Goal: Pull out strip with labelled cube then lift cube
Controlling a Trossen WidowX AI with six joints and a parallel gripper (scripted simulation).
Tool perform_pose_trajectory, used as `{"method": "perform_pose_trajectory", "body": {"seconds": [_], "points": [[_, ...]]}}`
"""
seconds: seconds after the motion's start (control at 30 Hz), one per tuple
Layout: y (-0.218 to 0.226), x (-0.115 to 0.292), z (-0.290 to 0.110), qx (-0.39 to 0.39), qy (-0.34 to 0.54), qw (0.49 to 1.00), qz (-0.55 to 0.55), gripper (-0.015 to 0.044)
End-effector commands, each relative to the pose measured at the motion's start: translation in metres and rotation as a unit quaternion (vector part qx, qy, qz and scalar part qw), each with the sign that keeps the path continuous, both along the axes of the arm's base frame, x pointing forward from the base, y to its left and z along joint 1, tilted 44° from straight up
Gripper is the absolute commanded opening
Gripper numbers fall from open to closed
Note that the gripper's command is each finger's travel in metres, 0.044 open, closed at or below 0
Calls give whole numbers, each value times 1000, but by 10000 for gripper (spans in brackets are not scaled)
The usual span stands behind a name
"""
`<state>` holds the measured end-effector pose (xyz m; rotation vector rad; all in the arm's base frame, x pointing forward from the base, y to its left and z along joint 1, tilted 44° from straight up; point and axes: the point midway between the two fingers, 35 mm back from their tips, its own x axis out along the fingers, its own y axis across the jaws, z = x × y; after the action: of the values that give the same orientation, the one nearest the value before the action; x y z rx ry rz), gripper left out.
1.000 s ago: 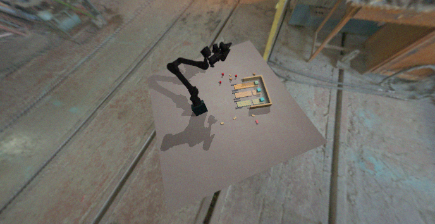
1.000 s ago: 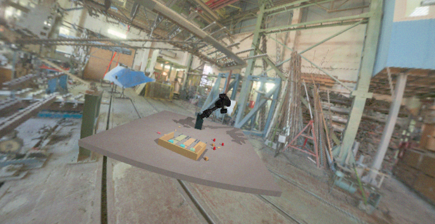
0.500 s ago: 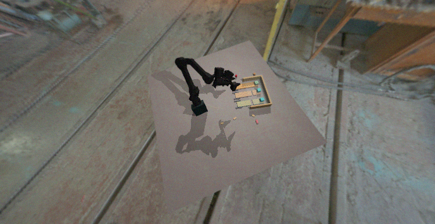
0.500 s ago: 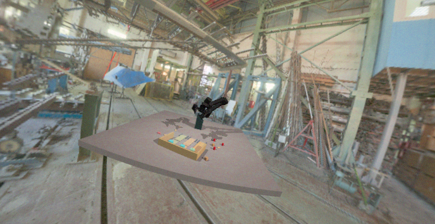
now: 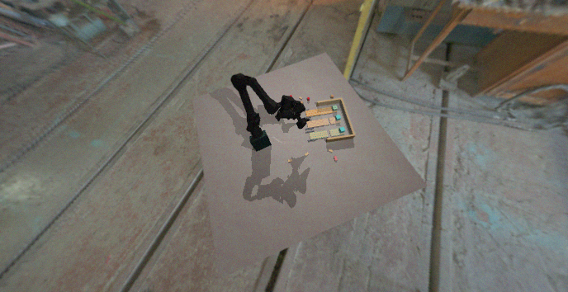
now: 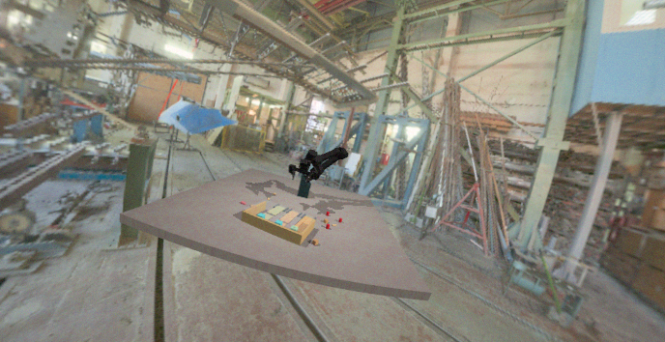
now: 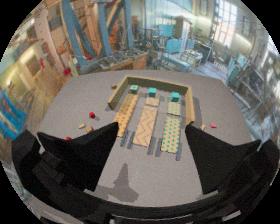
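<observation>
Nothing of the task done so far, judging by how things lie: all three strips lying partly inside the wooden tray (image 5: 349, 117), near ends sticking out through its open side, each with a teal cube at its far end against the tray's back wall, none drawn out. Gripper (image 5: 304, 122) hanging just off the tray's open side, in line with the middle strip (image 7: 145, 125), fingers spread wide with nothing between them. Left to do: settling which strip is whole, pulling it out of the tray, then gripping and lifting the labelled cube. Gaps across the strips faintly visible from above, but too small to say which strip is in one piece, or which cube bears the label. Scattered around the tray, small red and tan bits. Under it all, a flat grey-brown table top (image 6: 203, 209); beyond, a large worn industrial hall with steel girders, rails and clutter.
</observation>
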<state>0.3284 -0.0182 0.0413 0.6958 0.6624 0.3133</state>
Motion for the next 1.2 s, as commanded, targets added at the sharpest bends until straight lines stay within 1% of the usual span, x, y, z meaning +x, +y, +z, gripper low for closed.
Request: {"method": "perform_pose_trajectory", "body": {"seconds": [0.0, 0.23, 0.43, 0.63, 0.83, 1.17], "points": [[2, 4, -1, 7, 11, 1000, 6, 347], [35, 47, -9, 28, 116, 990, 76, 164], [75, 72, -11, 35, 209, 967, 138, 6], [121, 82, -9, 32, 302, 932, 197, 0], [164, 80, -1, 23, 388, 887, 249, 0], [170, 85, -3, 21, 398, 881, 255, 0]]}}
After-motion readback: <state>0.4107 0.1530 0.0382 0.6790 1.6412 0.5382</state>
